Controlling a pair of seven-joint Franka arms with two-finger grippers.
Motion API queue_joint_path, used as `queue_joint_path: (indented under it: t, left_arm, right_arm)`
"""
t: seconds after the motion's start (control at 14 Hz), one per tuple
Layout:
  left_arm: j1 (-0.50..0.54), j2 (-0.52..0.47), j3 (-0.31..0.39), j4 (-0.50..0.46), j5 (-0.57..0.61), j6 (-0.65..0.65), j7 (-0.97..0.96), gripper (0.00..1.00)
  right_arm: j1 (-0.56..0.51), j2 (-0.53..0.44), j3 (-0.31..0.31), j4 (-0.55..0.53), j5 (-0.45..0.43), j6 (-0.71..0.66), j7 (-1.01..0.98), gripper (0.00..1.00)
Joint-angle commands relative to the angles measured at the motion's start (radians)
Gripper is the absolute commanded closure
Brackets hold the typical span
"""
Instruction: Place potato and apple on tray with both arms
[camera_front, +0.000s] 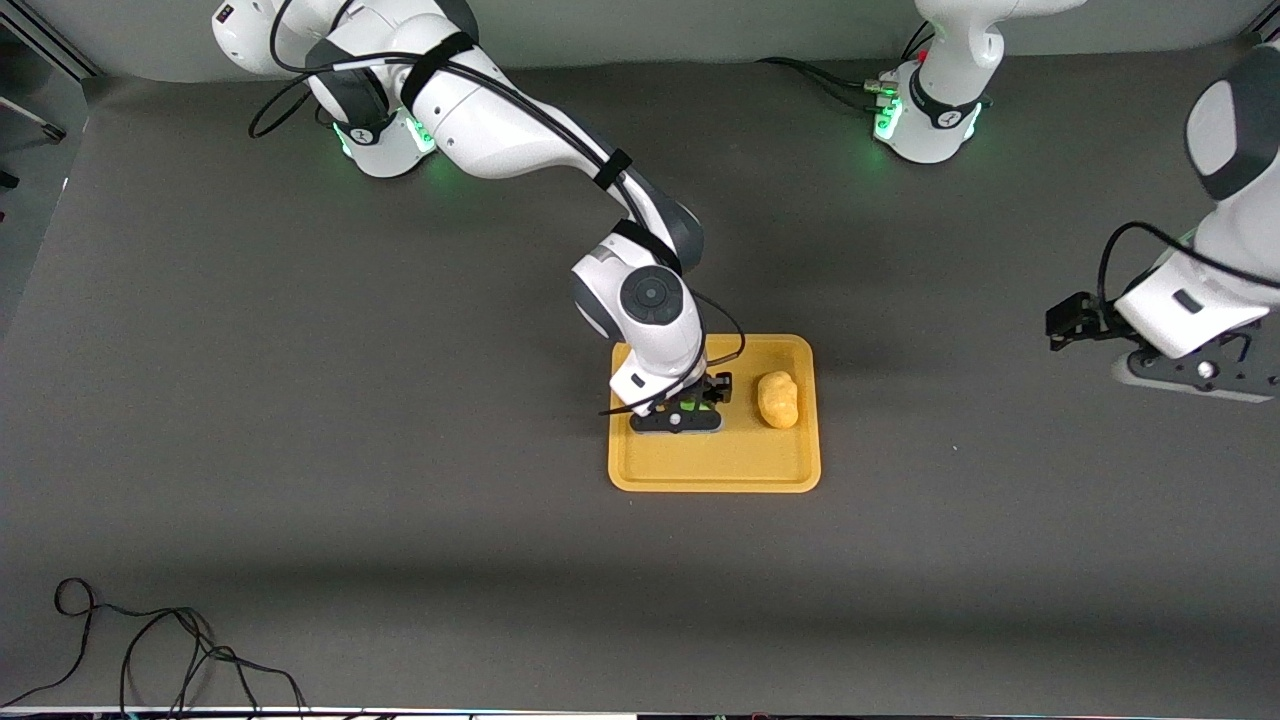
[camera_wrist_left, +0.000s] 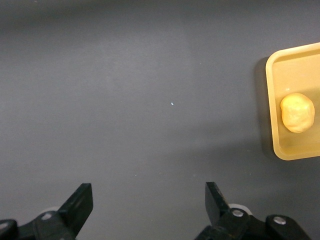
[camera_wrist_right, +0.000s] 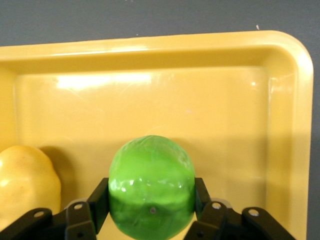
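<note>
Gripping the apple (camera_wrist_right: 151, 187) inside the tray (camera_front: 715, 470), right tool (camera_front: 690, 410) clamped on it just beside the potato (camera_front: 778, 399), long axis running left to right across the front view. Moving over bare surface (camera_front: 300, 450) at its own end, left tool (camera_wrist_left: 150, 207) spread wide, empty. Showing the apple plainly only in the right wrist view; mostly hidden from the front.

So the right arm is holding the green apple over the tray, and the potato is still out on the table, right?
Not quite. The potato already lies in the tray, as the front view shows. The rest holds: the right gripper has its jaws shut on the apple over the tray.
</note>
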Motion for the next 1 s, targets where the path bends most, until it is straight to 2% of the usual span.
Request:
queue_joint_path:
  t: [0.0,0.14,0.36,0.43,0.5,0.57,0.64,0.86,0.93]
  left_arm:
    - [0.006,-0.066,-0.008,-0.039,-0.019,0.011,0.012,0.00]
    - [0.006,-0.103,-0.007,-0.027,-0.039,-0.024,0.005,0.00]
    - [0.001,-0.117,-0.013,0.049,-0.042,-0.104,0.000,0.00]
    - [0.003,-0.115,-0.008,0.072,-0.061,-0.131,0.009,0.00]
    - [0.004,-0.117,-0.007,0.080,-0.067,-0.145,0.012,0.00]
    - [0.008,-0.115,0.001,0.077,-0.070,-0.139,0.017,0.00]
    - [0.006,-0.111,0.003,0.076,-0.069,-0.132,0.017,0.00]
    - [0.008,-0.093,0.003,0.054,-0.096,-0.124,0.040,0.00]
    - [0.008,-0.085,0.003,0.045,-0.126,-0.125,0.045,0.00]
  right_arm:
    - [-0.002,-0.007,-0.012,0.021,0.019,-0.052,0.012,0.61]
    - [-0.002,-0.009,-0.012,0.021,0.013,-0.122,0.015,0.60]
    - [0.000,-0.006,-0.012,0.002,0.019,-0.121,0.023,0.60]
    - [0.001,-0.006,-0.012,0.002,0.021,-0.123,0.024,0.55]
    - [0.000,-0.007,-0.012,0.002,0.022,-0.123,0.030,0.30]
    - [-0.003,-0.007,-0.012,0.004,0.022,-0.123,0.062,0.13]
    - [-0.003,-0.009,-0.012,0.004,0.021,-0.123,0.081,0.00]
    - [-0.025,-0.082,-0.018,-0.013,0.019,-0.135,0.064,0.00]
    - [-0.038,-0.160,-0.020,-0.066,0.019,-0.164,0.066,0.00]
